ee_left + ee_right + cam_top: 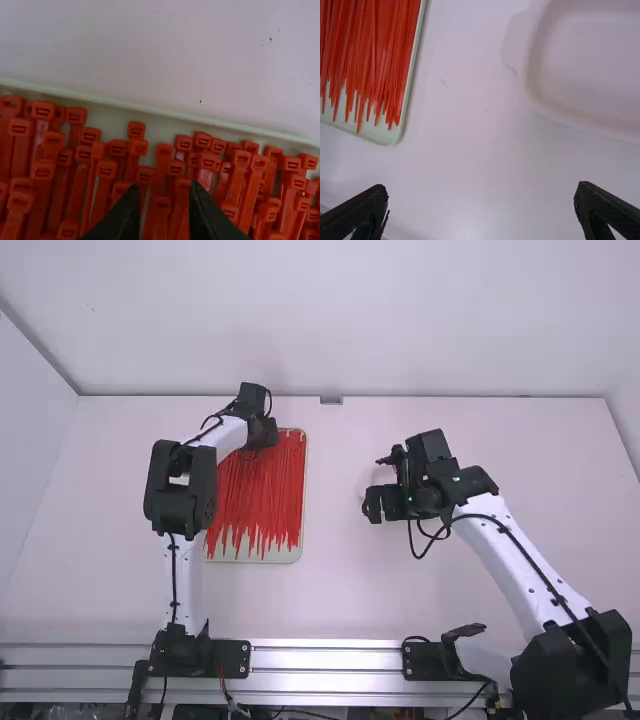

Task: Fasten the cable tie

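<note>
Left pincer (163,190) hovering part-open over cable ties (100,165) in tray (150,117), clamping nothing visible; right pincer (480,189) hanging wide open, empty, over surface (485,150)

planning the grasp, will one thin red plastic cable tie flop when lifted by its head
Probably floppy: the thin red plastic cable ties are long, narrow strips, so tails should droop. Likely very light. They overlap densely on the pale flat tray, so neighbours may drag along.
</note>
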Controlling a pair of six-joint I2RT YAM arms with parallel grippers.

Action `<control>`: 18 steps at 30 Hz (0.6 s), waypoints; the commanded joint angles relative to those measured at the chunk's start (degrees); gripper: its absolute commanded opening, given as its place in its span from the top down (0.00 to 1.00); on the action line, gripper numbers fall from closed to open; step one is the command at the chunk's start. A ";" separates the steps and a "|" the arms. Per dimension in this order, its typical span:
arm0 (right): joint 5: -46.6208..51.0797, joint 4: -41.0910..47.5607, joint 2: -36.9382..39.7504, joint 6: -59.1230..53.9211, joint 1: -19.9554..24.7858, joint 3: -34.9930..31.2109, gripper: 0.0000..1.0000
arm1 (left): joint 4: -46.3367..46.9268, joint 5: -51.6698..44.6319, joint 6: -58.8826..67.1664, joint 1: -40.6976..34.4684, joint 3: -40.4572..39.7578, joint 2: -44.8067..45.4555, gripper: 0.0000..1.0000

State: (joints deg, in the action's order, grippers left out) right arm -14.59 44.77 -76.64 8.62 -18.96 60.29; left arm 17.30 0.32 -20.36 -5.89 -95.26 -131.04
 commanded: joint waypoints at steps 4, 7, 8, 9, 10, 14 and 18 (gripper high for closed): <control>0.11 0.24 1.09 0.11 0.17 1.68 0.00 | 0.37 0.63 0.02 0.39 1.25 -1.03 0.83; 0.11 0.24 1.09 0.09 0.17 1.68 0.00 | 0.37 0.68 -0.85 0.17 1.53 -1.03 0.83; 0.11 0.24 1.09 0.09 0.17 1.68 0.00 | 0.37 0.68 -0.87 0.44 1.60 -1.03 0.83; 0.11 0.24 1.09 0.07 0.17 1.68 0.00 | 0.42 0.63 -0.85 0.42 1.66 -1.03 0.83; 0.11 0.24 1.09 0.07 0.17 1.68 0.00 | 0.42 0.63 -0.85 0.42 1.66 -1.03 0.83; 0.11 0.20 1.09 -0.09 0.17 1.66 0.00 | 0.28 0.68 -0.85 0.24 1.68 -1.03 0.86; 0.11 0.28 1.09 -0.09 0.17 1.68 0.00 | 0.24 0.68 -0.85 0.20 1.68 -1.03 0.93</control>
State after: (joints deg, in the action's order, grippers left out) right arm -14.63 44.80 -76.64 8.60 -18.96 60.29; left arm 17.28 0.32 -21.08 -5.89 -94.45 -131.04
